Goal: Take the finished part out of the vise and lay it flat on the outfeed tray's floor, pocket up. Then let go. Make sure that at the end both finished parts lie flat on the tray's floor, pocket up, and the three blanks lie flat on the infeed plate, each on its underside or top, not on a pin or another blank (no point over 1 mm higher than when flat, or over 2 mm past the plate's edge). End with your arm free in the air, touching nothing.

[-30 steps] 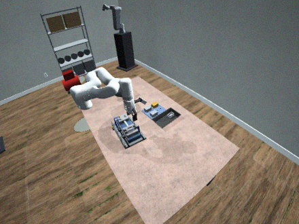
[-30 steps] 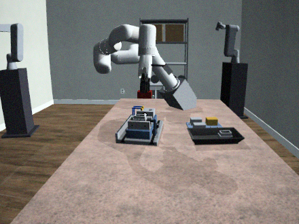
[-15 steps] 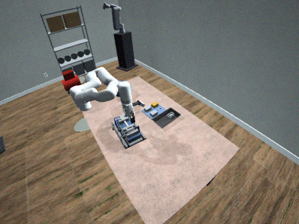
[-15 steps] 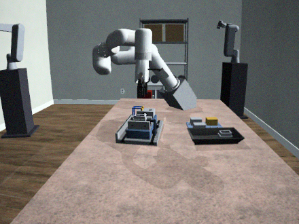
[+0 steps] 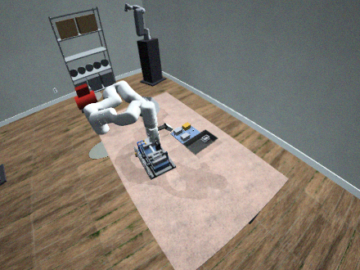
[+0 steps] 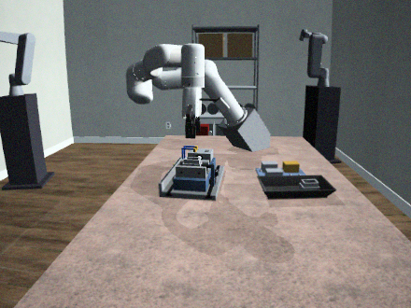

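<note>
The vise [image 5: 155, 159] stands on the table left of centre, blue and grey on a dark base; it also shows in the exterior view [image 6: 192, 175]. A grey block [image 6: 191, 170] sits between its jaws; I cannot make out its pocket at this size. My gripper [image 6: 191, 131] [image 5: 156, 146] is open and empty, fingers pointing down, and hangs above the far end of the vise, clear of it. The dark outfeed tray [image 5: 201, 141] lies to the right of the vise. A small grey framed piece [image 6: 309, 183] lies on its floor.
A blue plate with grey blocks and a yellow block [image 6: 283, 167] adjoins the tray's far side. A shelf rack [image 5: 83, 49] and a red object [image 5: 83, 96] stand behind my base. Other arms on black pedestals stand at the back right [image 6: 321, 115] and at the left [image 6: 21, 138].
</note>
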Controlling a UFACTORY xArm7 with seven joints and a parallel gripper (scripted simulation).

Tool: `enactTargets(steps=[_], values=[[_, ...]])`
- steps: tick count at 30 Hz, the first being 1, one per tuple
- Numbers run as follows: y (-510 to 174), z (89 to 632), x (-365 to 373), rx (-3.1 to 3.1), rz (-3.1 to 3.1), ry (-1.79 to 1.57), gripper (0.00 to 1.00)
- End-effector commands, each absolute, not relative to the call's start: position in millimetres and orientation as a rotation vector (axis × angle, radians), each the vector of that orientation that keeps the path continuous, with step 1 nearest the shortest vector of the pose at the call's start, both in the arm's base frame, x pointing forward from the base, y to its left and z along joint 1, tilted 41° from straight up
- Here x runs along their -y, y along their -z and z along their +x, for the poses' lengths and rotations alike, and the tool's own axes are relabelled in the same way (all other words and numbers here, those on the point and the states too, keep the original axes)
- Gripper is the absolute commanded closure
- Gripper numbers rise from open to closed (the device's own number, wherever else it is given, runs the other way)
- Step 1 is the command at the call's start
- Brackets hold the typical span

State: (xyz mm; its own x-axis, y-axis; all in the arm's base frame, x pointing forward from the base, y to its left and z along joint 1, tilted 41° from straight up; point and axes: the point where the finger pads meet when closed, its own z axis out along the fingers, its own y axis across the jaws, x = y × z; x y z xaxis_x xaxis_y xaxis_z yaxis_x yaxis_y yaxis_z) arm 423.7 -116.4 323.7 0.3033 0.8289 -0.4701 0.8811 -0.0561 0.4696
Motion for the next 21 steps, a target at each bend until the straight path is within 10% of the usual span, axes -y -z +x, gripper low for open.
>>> enactTargets(steps=[1, 11, 12, 21], values=[[-321.8, 422.1, 121.9, -1.521, 1.895, 0.098, 0.0], [-321.2, 421.8, 122.9, -1.521, 1.899, 0.098, 0.0], [-321.2, 421.8, 122.9, -1.521, 1.899, 0.098, 1.0], [-321.2, 421.8, 122.9, -1.521, 1.899, 0.098, 1.0]])
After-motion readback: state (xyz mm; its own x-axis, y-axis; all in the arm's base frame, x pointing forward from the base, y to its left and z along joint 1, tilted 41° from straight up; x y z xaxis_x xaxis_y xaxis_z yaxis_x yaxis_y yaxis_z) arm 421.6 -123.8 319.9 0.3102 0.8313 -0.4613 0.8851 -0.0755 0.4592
